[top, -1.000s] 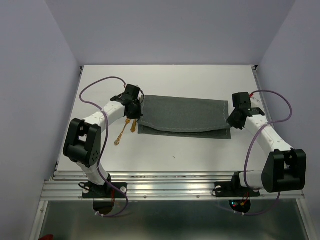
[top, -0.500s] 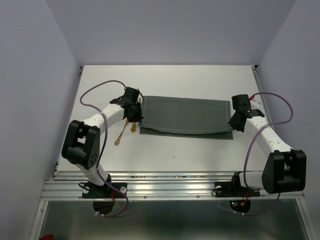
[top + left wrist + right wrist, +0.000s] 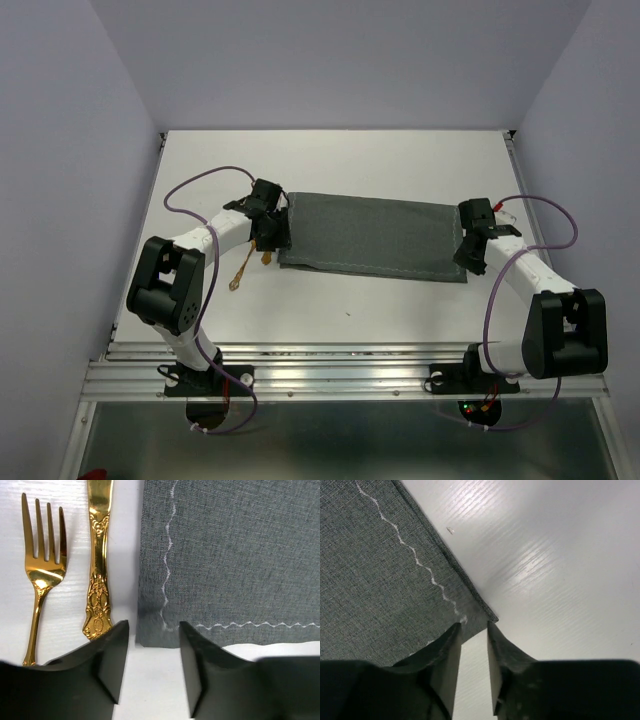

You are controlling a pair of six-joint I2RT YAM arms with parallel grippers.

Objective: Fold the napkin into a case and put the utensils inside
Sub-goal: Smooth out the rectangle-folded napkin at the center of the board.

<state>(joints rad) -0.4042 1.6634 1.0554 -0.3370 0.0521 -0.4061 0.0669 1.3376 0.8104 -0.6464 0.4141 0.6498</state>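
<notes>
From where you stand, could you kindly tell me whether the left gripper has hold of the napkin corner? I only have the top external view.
Observer: No. The left wrist view shows the left gripper open, the napkin corner lying flat in the gap between its tips.
Operator: Thank you. And the right one?
Observer: The right gripper is open too, more narrowly. Bare table shows between its fingers, and the napkin corner sits at the tips.
Operator: Is anything touching the napkin's left edge?
Observer: No. The knife lies alongside that edge with a strip of table between them, and the fork lies beyond the knife, apart from it.
</notes>
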